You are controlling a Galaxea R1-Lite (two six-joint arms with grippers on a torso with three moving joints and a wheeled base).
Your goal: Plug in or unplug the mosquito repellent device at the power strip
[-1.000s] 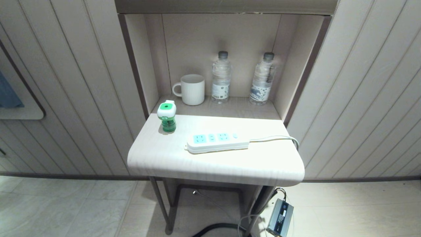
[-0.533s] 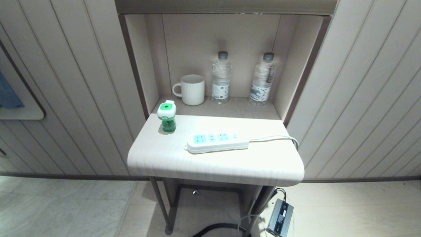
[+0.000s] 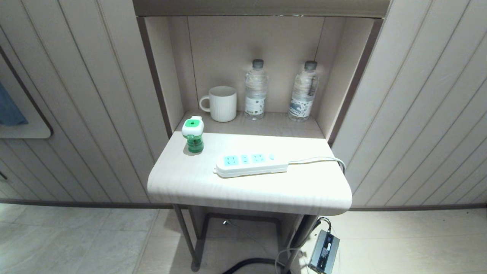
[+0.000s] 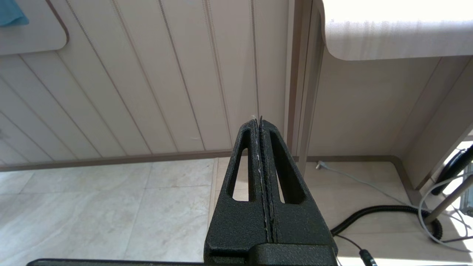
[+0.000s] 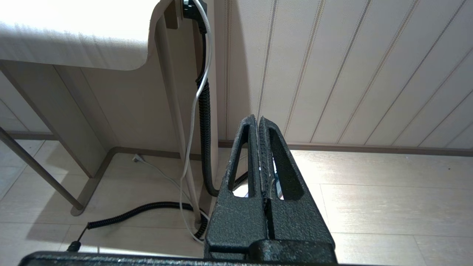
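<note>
The mosquito repellent device [image 3: 193,136] stands upright on the surface [image 3: 247,190], near its back left corner. It is not plugged in. The power strip [image 3: 251,164] lies flat in the middle, a little apart from it, with its cord [image 3: 319,160] running off the right side.

The left gripper [image 4: 260,122] and the right gripper [image 5: 257,120] both hang low, below the surface, with jaws pressed together and holding nothing.

The little device looks easy to tip over if a gripper bumps it. The strip looks light, so it may slide when the prongs push in. The prongs could also miss the holes.

Behind, a white cup [image 3: 222,103] and two water bottles [image 3: 255,91] stand in the nook. They stand well back, out of the way.
</note>
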